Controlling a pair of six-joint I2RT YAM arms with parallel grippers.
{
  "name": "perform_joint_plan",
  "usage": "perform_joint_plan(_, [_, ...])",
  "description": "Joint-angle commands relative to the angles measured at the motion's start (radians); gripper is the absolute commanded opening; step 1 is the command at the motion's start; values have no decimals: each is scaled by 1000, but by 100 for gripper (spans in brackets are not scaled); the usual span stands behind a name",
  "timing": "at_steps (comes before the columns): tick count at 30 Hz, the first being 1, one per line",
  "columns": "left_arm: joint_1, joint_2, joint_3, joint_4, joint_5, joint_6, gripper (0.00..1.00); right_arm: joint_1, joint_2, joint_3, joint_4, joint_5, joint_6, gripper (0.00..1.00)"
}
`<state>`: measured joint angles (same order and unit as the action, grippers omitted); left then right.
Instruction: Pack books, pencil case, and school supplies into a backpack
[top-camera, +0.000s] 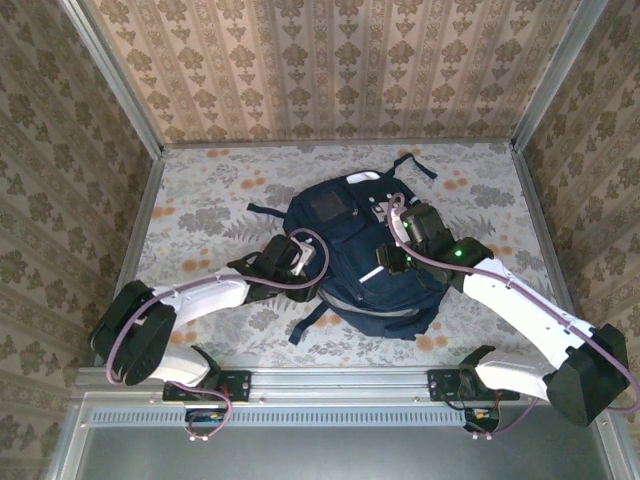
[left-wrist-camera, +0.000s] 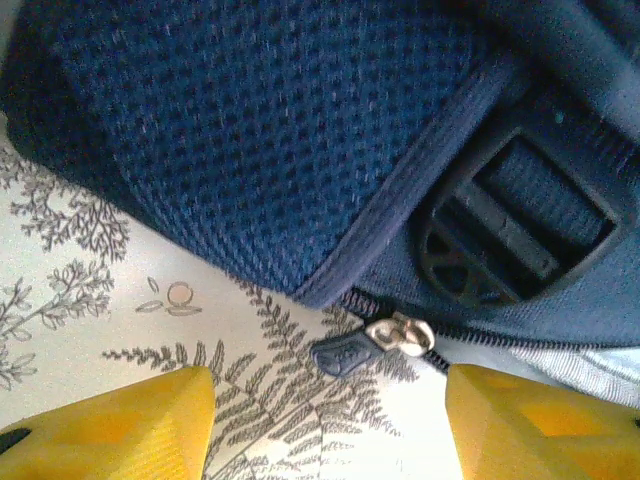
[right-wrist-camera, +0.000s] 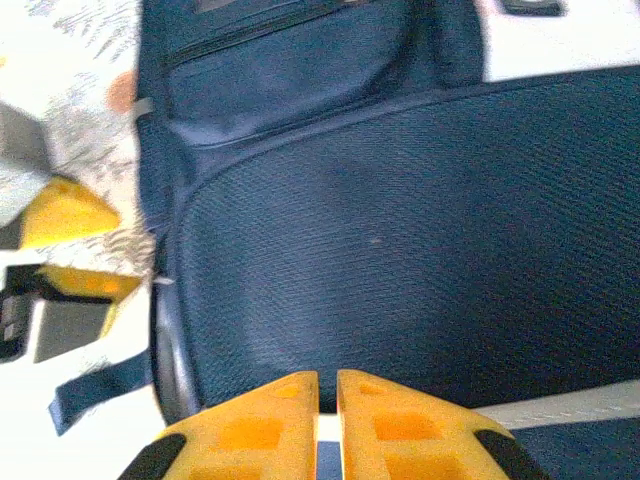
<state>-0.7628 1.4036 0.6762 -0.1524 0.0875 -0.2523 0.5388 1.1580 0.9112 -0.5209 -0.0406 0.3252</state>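
Two sets of jaws attend the backpack (top-camera: 345, 290), which lies flat on the desk (top-camera: 200, 190). The left jaws stand open at its left edge with the zipper pull (left-wrist-camera: 398, 335) just ahead between them, and the right jaws are closed almost together over its mesh panel (right-wrist-camera: 400, 250). For a clean zip, I judge, centre the left jaws on the pull before closing while the right jaws keep the fabric taut.
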Motion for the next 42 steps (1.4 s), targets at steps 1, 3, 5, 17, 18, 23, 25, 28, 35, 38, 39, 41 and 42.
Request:
perform_joint_plan(1, [19,-51,68,36,-55,-80,63,-5,-41,-51,-11,203,169,14])
perform_joint_plan(3, [59,-89,106,-20,-83,-193,63,-11,-95,-98,-11,242,244,11])
perform_joint_plan(5, [119,-85,177,-94,5,-285,64,-13,-143,-130,-11,250,279,7])
perform_joint_plan(17, [56,382,841,-471,321,3,66,-94,-288,-273,-146,286,594,11])
perform_joint_plan(18, [43,423,885,-506,338,13,66,-111,-313,-294,-149,288,608,11])
perform_joint_plan(23, [-4,528,976,-589,406,39,65,-220,-367,-356,-154,219,596,12])
perform_joint_plan(25, [-5,530,964,-582,413,27,64,-249,-367,-376,-131,174,581,12])
perform_joint_plan(28, [-4,528,946,-569,428,20,63,-263,-361,-403,-86,128,574,12])
perform_joint_plan(35, [-17,523,937,-536,484,-7,57,-275,-313,-423,-22,77,555,12])
perform_joint_plan(38, [-35,519,951,-555,483,5,56,-287,-305,-428,-21,74,542,13])
perform_joint_plan(39, [-42,517,958,-564,476,10,56,-290,-300,-430,-22,71,541,12])
perform_joint_plan(41, [-52,516,967,-581,459,16,57,-297,-293,-432,13,61,537,12])
perform_joint_plan(42, [-58,515,971,-591,449,20,57,-299,-287,-434,21,53,535,13])
